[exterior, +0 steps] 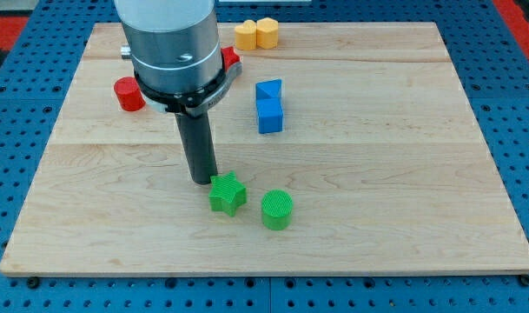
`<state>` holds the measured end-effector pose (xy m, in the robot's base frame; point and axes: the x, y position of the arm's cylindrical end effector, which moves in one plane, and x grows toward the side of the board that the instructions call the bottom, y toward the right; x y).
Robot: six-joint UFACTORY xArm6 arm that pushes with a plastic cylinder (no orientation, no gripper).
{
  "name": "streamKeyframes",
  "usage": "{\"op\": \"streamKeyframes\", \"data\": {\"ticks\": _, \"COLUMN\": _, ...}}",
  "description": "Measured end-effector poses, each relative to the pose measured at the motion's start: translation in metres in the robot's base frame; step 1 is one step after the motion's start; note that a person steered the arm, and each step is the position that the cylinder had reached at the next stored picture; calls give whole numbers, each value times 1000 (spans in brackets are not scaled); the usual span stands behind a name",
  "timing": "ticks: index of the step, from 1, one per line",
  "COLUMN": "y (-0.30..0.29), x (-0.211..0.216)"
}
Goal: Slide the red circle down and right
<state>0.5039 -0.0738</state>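
Eight blocks show on the bench (403,174), a pale wooden board lying on a blue pegboard (12,130). At the view's left, toward the top, sits the red circle (128,94), partly tucked behind the arm (173,52). A second red block (232,59), shape unclear, peeks out from behind the arm's right side. At the view's top edge of the board lie two yellow blocks side by side, a heart and a hexagon. Below them, right of the arm, are two blue blocks (269,106), a triangle and a cube touching it. Low in the middle are the green star (228,194) and, just beside it on the view's right, the green circle (277,210), the two apart by a narrow gap.

My tip (202,181) rests on the board at the green star's upper left corner, touching it or very nearly so; I cannot tell which. It stands well apart from the red circle, which lies up and to the view's left of it. This arm carries no fingers, only the straight dark rod (197,146), so nothing is pinched or held.
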Motion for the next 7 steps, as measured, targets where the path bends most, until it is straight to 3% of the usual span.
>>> {"op": "streamKeyframes", "data": {"ticks": 2, "y": 39, "x": 22}}
{"op": "streamKeyframes", "data": {"ticks": 4, "y": 38, "x": 22}}
{"op": "streamKeyframes", "data": {"ticks": 5, "y": 34, "x": 8}}
{"op": "streamKeyframes", "data": {"ticks": 7, "y": -15, "x": -67}}
